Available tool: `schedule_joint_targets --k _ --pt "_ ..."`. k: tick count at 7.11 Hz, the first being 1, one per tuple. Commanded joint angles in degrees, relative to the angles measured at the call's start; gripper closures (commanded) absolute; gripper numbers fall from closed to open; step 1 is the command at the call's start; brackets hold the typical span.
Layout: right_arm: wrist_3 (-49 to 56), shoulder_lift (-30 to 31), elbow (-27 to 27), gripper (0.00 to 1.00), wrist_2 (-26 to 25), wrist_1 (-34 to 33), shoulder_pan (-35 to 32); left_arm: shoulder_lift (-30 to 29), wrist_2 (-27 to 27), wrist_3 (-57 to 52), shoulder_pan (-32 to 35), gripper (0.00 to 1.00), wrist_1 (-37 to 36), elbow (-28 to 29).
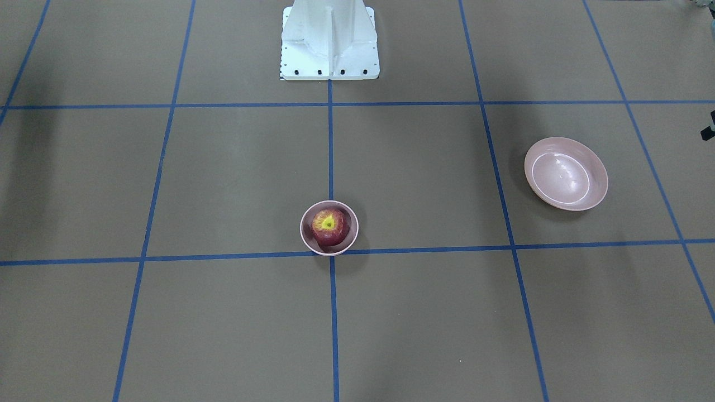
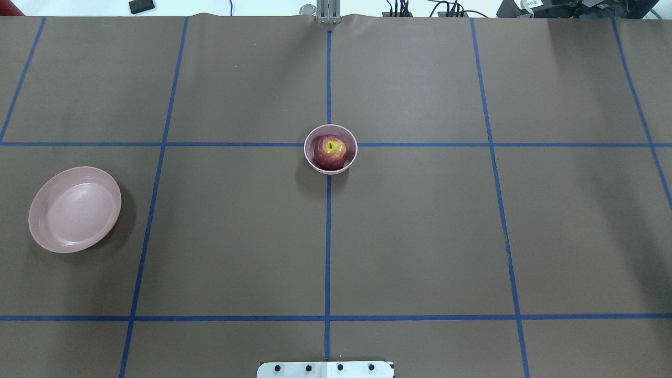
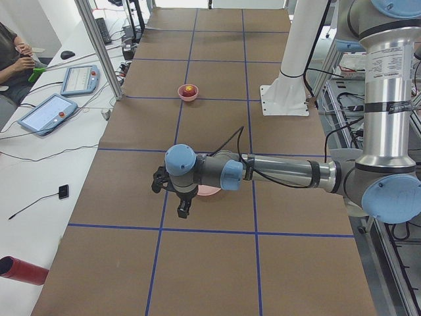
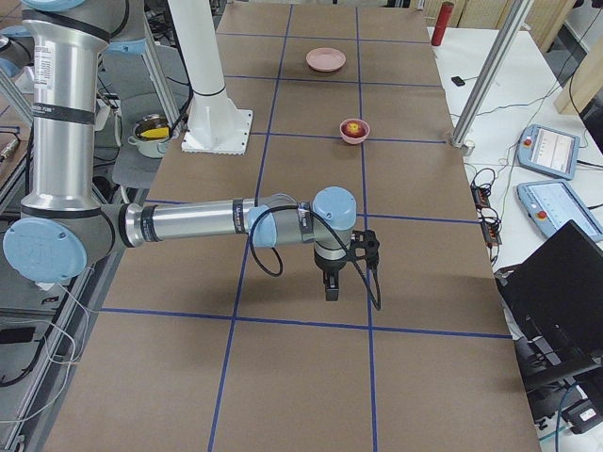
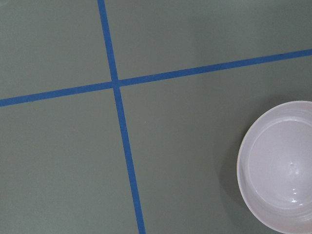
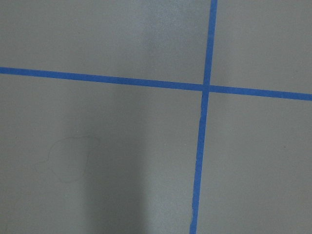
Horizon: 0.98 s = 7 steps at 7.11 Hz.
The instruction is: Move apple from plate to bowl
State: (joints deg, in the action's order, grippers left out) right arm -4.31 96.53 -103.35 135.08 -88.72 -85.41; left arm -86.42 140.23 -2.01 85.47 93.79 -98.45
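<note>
Two-arm bench, seen from all sides: the dark red apple [image 1: 329,228] sits stem-up inside the small pink bowl [image 1: 302,229], its yellow-green patch facing the ceiling. We see the bowl straight out in front of the white mounting base [image 1: 329,50], on the centre blue tape line [image 1: 330,156] of the brown table [image 1: 234,178], at the point where that line meets a cross line.

The pink plate [image 1: 566,174] holds nothing. It lies well apart from the bowl, off to the base's left side (the right of the front-facing view), and somewhat nearer to the base than the bowl is. Neither arm touches the fruit or either dish.

From the table's left end we see the left gripper [image 3: 183,212] hanging pointed down above the table, the plate partly hidden behind its wrist. Its wrist camera takes in part of the plate's rim and a tape crossing nearby. From the right end, the right gripper [image 4: 330,290] hangs pointed down over the table far out on the base's right side, well apart from the bowl. Both grippers show only in these end views, and the fingers of both stand wide open.

An operator [image 3: 12,56] sits across the table from the base.
</note>
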Motion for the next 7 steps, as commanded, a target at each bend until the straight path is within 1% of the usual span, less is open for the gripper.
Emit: schedule_joint_targets --k 1,3,4,5,7 --pt "0.00 -0.02 -0.18 0.00 0.36 -0.05 -0.55 -0.59 -0.05 -0.09 0.05 0.02 1.22 0.19" --pt "0.00 -0.37 -0.27 0.00 0.19 -0.05 -0.55 -1.20 -0.22 0.08 0.40 0.02 2.36 0.89" --pt "-0.08 -0.29 -0.27 0.00 0.19 -0.05 -0.55 -1.21 -0.83 0.26 2.06 0.02 3.58 0.81" --pt "-0.09 0.06 -0.36 0.00 0.19 -0.05 -0.55 -0.86 -0.92 0.43 3.72 0.02 3.60 0.54" --pt "-0.09 0.24 -0.27 0.00 0.01 -0.05 -0.55 -0.42 -0.93 0.34 4.18 0.02 3.69 0.45"
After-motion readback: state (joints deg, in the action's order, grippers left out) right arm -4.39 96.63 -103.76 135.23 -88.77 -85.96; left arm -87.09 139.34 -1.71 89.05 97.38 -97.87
